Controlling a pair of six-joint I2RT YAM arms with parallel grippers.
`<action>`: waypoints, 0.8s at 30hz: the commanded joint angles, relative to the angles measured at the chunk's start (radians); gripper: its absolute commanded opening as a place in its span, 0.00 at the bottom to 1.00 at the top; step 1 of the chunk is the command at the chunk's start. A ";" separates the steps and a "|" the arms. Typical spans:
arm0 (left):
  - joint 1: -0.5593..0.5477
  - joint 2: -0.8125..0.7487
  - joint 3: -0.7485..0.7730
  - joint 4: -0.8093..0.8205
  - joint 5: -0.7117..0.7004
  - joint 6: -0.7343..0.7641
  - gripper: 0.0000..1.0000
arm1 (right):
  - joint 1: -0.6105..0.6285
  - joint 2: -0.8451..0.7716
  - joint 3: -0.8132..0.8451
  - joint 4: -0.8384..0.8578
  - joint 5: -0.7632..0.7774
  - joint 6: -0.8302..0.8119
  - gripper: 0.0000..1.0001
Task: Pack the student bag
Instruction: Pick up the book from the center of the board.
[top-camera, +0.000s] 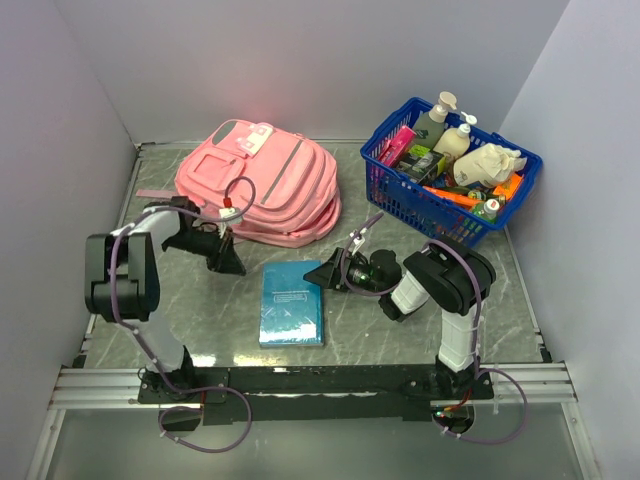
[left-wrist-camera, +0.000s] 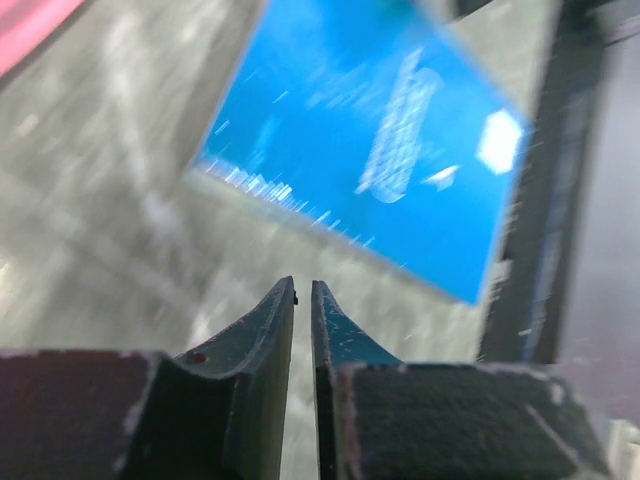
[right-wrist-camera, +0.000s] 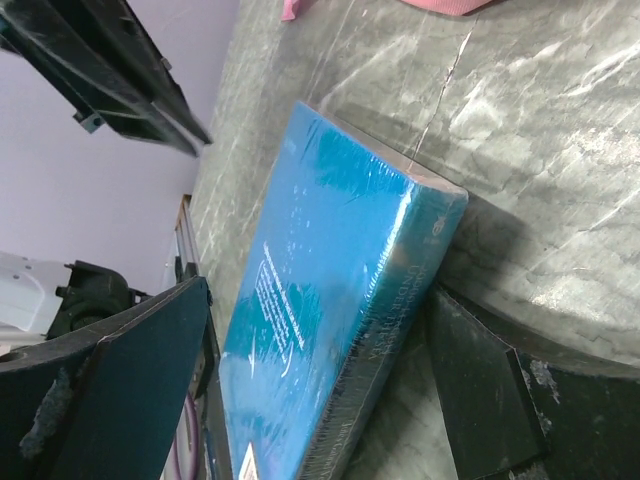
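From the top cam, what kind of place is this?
Probably a robot test cell: plain walls box in the marble-look table, two arms bolted to its front rail, staged pink backpack and blue basket.

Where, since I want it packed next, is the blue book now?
In the top view the blue book lies flat on the table, centre front, just before the student bag, its far right corner inside the open right pincer.

student bag (top-camera: 262, 185): soft pink cloth, matt.
book (top-camera: 292, 302): blue cover under clear film, glossy and wrinkled.
table (top-camera: 380, 330): smooth grey-green marbled top, faint sheen.
basket (top-camera: 400, 200): blue plastic lattice, slightly shiny.
left gripper (left-wrist-camera: 303, 300): dark plastic-looking fingers, matt.
walls (top-camera: 300, 60): plain, matt.
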 joint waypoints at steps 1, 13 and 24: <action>-0.011 -0.076 -0.035 0.144 -0.221 -0.091 0.19 | 0.011 0.016 0.007 0.132 -0.026 -0.003 0.93; -0.252 -0.059 -0.131 0.282 -0.388 -0.201 0.18 | 0.041 0.029 0.025 0.110 -0.049 0.015 0.88; -0.371 -0.088 -0.119 0.380 -0.278 -0.381 0.14 | 0.079 0.081 0.083 0.211 -0.061 0.097 0.82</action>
